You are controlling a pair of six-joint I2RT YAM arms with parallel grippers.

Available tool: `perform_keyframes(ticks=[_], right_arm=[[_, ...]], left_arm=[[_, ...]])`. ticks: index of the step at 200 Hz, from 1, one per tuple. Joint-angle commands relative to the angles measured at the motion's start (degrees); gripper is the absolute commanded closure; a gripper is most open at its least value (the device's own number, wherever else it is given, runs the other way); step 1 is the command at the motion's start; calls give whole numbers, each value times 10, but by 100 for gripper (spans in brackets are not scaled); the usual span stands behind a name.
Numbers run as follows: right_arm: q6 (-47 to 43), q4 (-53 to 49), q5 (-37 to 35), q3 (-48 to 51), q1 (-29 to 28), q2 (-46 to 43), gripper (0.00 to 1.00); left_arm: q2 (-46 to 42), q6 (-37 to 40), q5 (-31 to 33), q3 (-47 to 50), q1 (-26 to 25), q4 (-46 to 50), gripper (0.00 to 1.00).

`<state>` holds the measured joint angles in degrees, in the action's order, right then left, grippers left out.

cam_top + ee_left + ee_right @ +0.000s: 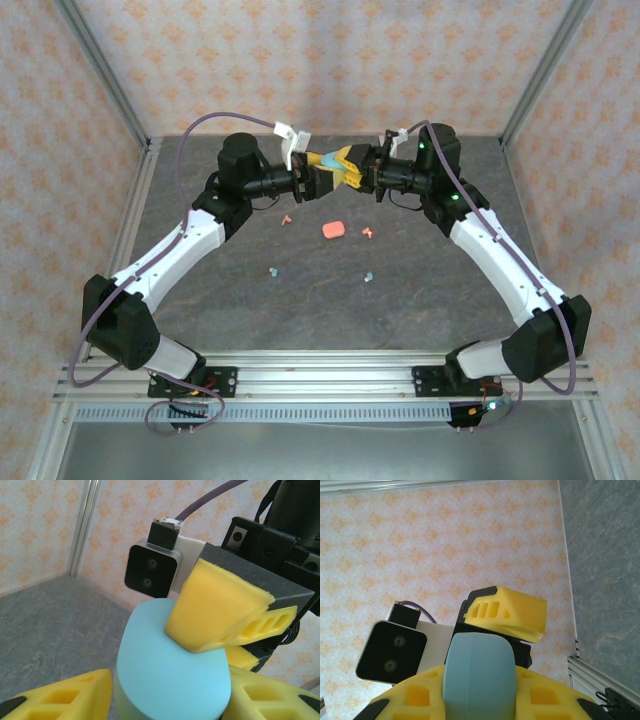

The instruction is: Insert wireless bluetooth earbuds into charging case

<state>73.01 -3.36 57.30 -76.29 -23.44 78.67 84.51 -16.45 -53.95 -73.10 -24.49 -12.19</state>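
Note:
A teal oval charging case (331, 162) hangs in the air at the back middle, between both grippers. My right gripper (354, 172) is shut on it: in the right wrist view its yellow fingers (420, 695) press both sides of the case (479, 675). My left gripper (326, 176) meets it from the other side. Its fingers (85, 692) lie close against the case (170, 675), while a right finger (215, 612) rests on top. On the table lie two pink earbuds (286, 219) (367, 233) and two teal earbuds (272, 271) (367, 276).
A salmon-pink oval case (334, 229) lies closed on the grey table (430, 300), between the pink earbuds. Metal frame posts and patterned walls (330, 60) close off the back and sides.

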Motion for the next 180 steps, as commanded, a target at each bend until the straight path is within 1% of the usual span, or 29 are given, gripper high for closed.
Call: perform_keyframes(ticks=[1, 28, 45, 67, 83, 104, 135, 160, 180], right_arm=[[113, -22, 36, -13, -3, 4, 82], [99, -37, 53, -18, -3, 11, 81], [85, -55, 58, -21, -4, 13, 80], [74, -63, 61, -21, -3, 15, 75], [62, -75, 61, -25, -1, 15, 70], [40, -79, 55, -31, 2, 13, 60], [-10, -75, 24, -38, 24, -9, 47], [-75, -84, -22, -37, 52, -47, 44], [-169, -107, -51, -51, 58, -75, 44]], left_arm=[[-13, 7, -3, -19, 1, -21, 51], [-14, 5, -6, -20, 1, -20, 56], [-15, 5, -10, -21, 1, -17, 63], [-17, 8, -13, -24, 1, -2, 71], [-18, 12, -16, -29, 2, 13, 74], [-21, 22, -18, -32, 1, 33, 79], [-30, 31, -23, -37, 3, 63, 80], [-33, 41, -44, -56, 3, 109, 80], [-37, 66, -68, -80, 2, 176, 81]])
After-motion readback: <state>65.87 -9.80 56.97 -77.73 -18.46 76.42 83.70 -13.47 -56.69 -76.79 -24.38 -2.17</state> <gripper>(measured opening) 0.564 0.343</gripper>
